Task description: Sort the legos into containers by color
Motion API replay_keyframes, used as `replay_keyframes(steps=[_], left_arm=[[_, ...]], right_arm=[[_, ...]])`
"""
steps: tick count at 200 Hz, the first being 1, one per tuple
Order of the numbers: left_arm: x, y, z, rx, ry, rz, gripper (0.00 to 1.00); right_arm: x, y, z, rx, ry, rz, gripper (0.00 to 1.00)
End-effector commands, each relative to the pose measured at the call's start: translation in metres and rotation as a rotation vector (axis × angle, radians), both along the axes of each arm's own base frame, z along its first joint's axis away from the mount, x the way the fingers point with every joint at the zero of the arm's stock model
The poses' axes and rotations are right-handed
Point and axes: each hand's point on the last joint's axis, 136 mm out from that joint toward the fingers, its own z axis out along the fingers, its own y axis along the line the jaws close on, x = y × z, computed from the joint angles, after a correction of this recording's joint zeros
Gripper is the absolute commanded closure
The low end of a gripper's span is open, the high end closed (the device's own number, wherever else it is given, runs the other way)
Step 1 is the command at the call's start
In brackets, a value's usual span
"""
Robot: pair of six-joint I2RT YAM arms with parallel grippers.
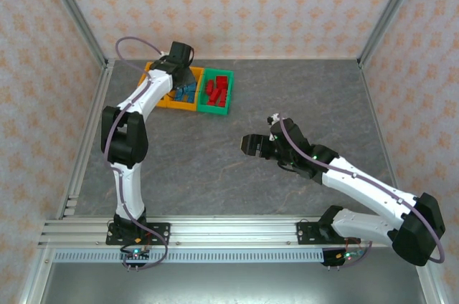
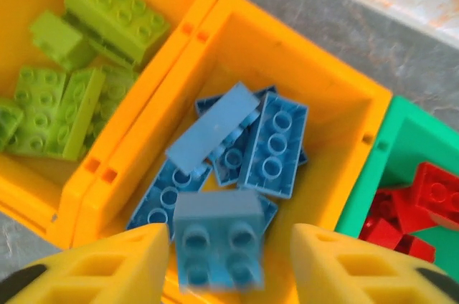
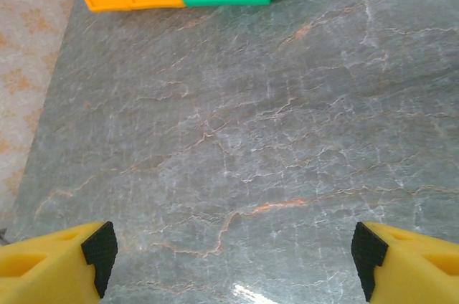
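Left wrist view: left hand [image 2: 229,248] spread wider than the blurred light blue lego [image 2: 219,236] between its fingers, over the middle orange bin [image 2: 315,82]; right hand [image 3: 233,254] spread wide above the table [image 3: 287,103], gripping nothing.

Lime green legos [image 2: 72,89] and light blue legos [image 2: 276,143] are in orange bins [image 2: 337,153], red legos [image 2: 430,193] in a green bin [image 2: 401,139]; the bench [image 3: 287,139] is grey, veined.

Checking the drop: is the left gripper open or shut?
Open. The left gripper hangs over the middle orange bin, fingers spread wider than the blue brick between them.
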Motion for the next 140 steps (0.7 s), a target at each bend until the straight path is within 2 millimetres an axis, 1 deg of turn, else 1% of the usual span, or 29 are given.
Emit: replay_keyframes(steps=[1,13,19,21,23,38,45,59,78,94,106,113,120,126,134,140], left_arm=[[-0.008,-0.001,0.03,0.021,-0.019,-0.041,0.48],[-0.015,-0.003,0.042,0.0,-0.044,-0.057,0.48],[-0.02,-0.005,0.052,-0.017,-0.068,-0.063,0.48],[-0.021,-0.006,0.049,-0.022,-0.063,-0.066,0.48],[-0.024,-0.006,0.06,-0.031,-0.085,-0.069,0.48],[-0.047,-0.011,0.086,-0.067,-0.141,-0.088,0.48],[-0.06,-0.013,0.099,-0.072,-0.175,-0.1,0.48],[-0.091,-0.017,0.123,-0.059,-0.25,-0.134,0.47],[-0.135,-0.016,0.148,0.007,-0.341,-0.177,0.42],[-0.167,-0.007,0.149,0.046,-0.389,-0.202,0.38],[-0.187,0.008,0.145,0.088,-0.421,-0.18,0.38],[-0.197,0.018,0.138,0.126,-0.435,-0.164,0.37],[-0.205,0.028,0.133,0.169,-0.455,-0.147,0.36],[-0.211,0.036,0.125,0.217,-0.463,-0.136,0.33],[-0.218,0.049,0.116,0.291,-0.476,-0.116,0.31],[-0.222,0.06,0.11,0.355,-0.487,-0.079,0.28]], right_arm=[[0.012,-0.015,0.016,-0.02,-0.041,-0.095,0.13],[0.017,-0.023,0.016,-0.047,-0.038,-0.139,0.13],[0.021,-0.029,0.015,-0.061,-0.032,-0.166,0.13],[0.022,-0.031,0.014,-0.063,-0.028,-0.177,0.13],[0.023,-0.034,0.014,-0.066,-0.027,-0.187,0.13],[0.036,-0.057,0.011,-0.067,-0.008,-0.281,0.13],[0.043,-0.071,0.01,-0.06,0.0,-0.332,0.13],[0.057,-0.104,0.01,-0.056,-0.004,-0.437,0.13],[0.074,-0.166,0.012,-0.09,-0.041,-0.626,0.13],[0.079,-0.222,0.012,-0.191,-0.079,-0.81,0.12],[0.08,-0.253,0.013,-0.292,-0.125,-0.902,0.11],[0.081,-0.271,0.016,-0.37,-0.172,-0.967,0.1],[0.082,-0.283,0.017,-0.449,-0.218,-1.002,0.09],[0.086,-0.289,0.019,-0.507,-0.271,-1.007,0.08],[0.089,-0.297,0.017,-0.584,-0.313,-1.022,0.07],[0.089,-0.303,0.011,-0.648,-0.324,-1.028,0.05]])
